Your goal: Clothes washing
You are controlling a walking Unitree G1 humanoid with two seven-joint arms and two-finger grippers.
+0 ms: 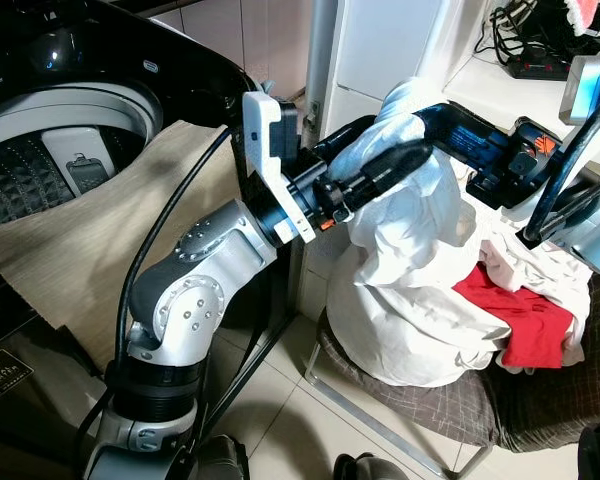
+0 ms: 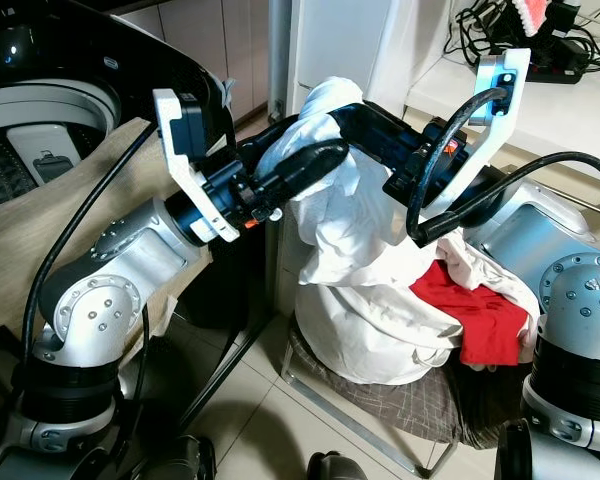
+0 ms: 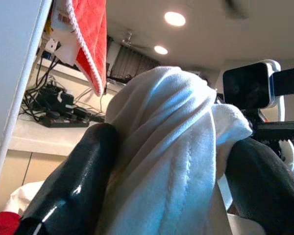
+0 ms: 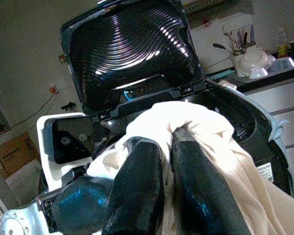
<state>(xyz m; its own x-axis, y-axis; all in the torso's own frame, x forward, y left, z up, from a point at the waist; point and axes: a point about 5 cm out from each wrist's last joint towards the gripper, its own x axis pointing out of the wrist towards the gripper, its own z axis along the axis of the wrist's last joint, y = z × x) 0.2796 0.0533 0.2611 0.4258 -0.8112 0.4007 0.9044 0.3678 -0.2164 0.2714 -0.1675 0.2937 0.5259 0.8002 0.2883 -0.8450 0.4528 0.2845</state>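
With left gripper (image 1: 405,160) open around it, right gripper (image 2: 352,120) pinches the white garment (image 1: 410,270), hanging lengthwise downward.

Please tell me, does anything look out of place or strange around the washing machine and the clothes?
One thing stands out: a beige cloth hangs over the rim of the open washing machine, half inside and half outside. Otherwise, only the right gripper grips the white garment lifted from the pile beside a red garment.

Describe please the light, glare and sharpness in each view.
Left eye view: unevenly lit but sharp, with glare on the washing machine. Left wrist view: ceiling lamps glow bright, and the white garment is soft, too near. Right wrist view: dim and grainy, with light streaks on the ribbed lid.
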